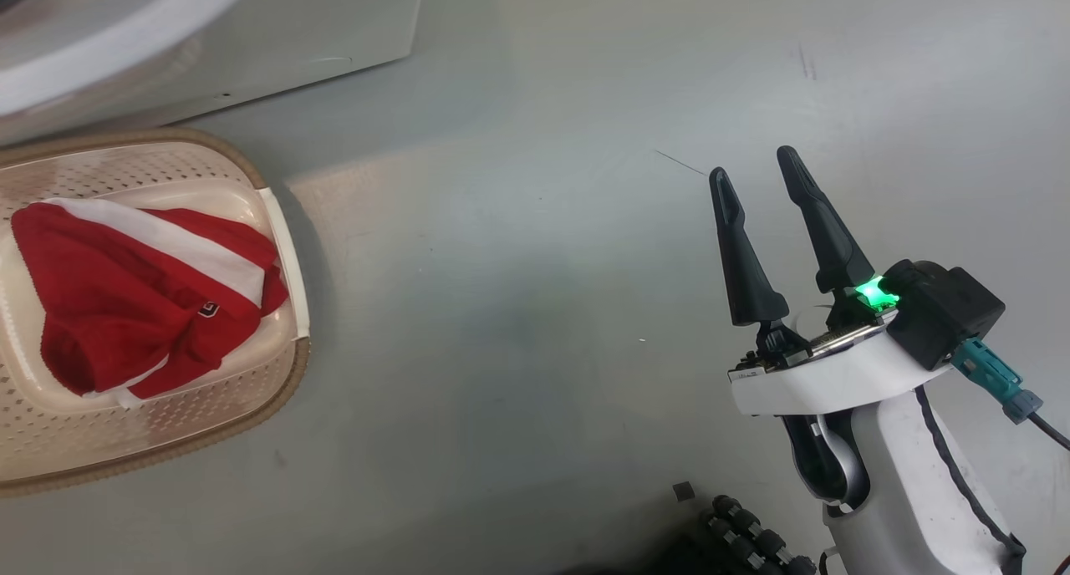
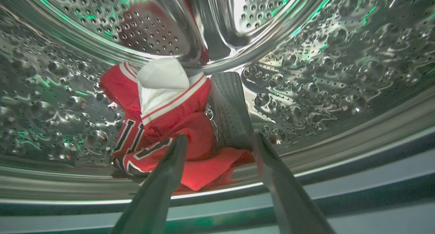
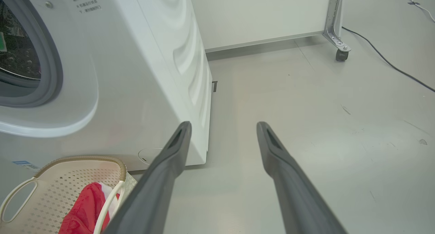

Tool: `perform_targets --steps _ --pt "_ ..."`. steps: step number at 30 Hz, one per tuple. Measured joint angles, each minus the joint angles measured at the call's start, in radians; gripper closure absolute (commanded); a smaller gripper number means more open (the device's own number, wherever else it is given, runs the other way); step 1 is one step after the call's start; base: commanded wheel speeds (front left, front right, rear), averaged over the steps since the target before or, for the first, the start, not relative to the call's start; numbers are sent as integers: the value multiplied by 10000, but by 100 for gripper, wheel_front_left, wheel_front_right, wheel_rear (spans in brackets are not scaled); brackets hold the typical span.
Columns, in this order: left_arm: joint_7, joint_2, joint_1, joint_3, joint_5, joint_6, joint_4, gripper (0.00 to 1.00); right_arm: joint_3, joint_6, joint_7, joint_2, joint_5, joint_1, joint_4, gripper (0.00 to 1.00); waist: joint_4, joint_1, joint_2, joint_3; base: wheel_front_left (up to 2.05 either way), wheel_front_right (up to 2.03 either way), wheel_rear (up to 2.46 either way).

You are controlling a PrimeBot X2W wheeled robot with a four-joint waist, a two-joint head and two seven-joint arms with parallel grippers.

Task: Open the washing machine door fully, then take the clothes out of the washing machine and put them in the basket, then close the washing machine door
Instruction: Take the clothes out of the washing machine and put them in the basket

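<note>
Close view into the steel drum of a washing machine, its curved wall dimpled, pierced with small holes and flecked with green reflections. A bright red jersey lies crumpled on the drum wall near the centre. It shows white trim, a white patch at its top and dark numbers outlined in white on its left side. Just to its right a ribbed grey paddle rises from the drum wall. The left gripper reaches in from the bottom edge, its two long dark fingers spread wide, tips in front of the jersey's lower folds. Whether either finger touches the cloth cannot be told.
</note>
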Motion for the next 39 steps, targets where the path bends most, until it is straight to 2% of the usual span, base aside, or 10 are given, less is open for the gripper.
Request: perform_targets --steps 10,19,20,22,23,25,26,34,39 --pt "1248 591 -584 -90 272 73 616 0 115 4 0 4 180 -237 73 0 -469 0 0 432 0 0 0" --pt "2082 683 -891 -115 451 284 1018 1 119 6 0 8 268 -408 109 0 -627 0 -1 609 0 0 0" --pt "2176 685 -941 -94 460 341 1066 6 119 6 0 8 268 -409 113 0 -635 0 0 617 0 0 0" --pt "2318 706 -1037 -73 608 368 1126 42 119 6 0 6 268 -415 117 0 -647 0 0 633 0 0 0" --pt "2414 713 -1076 -61 610 384 1154 53 117 6 0 8 268 -419 117 0 -652 0 0 641 0 0 0" --pt "2529 719 -1120 -46 623 426 1216 93 113 6 0 8 268 -430 119 0 -659 0 0 656 0 0 0" --pt "2652 719 -1134 -46 623 428 1277 100 113 6 0 8 268 -436 121 0 -662 0 0 661 0 0 0" --pt "2964 727 -1173 -201 951 441 1325 100 73 6 0 8 268 -589 128 0 -653 0 0 699 0 0 0" --pt "2610 746 -1279 -242 1062 443 1049 100 52 6 0 8 267 -596 130 0 -604 0 0 722 0 0 0"
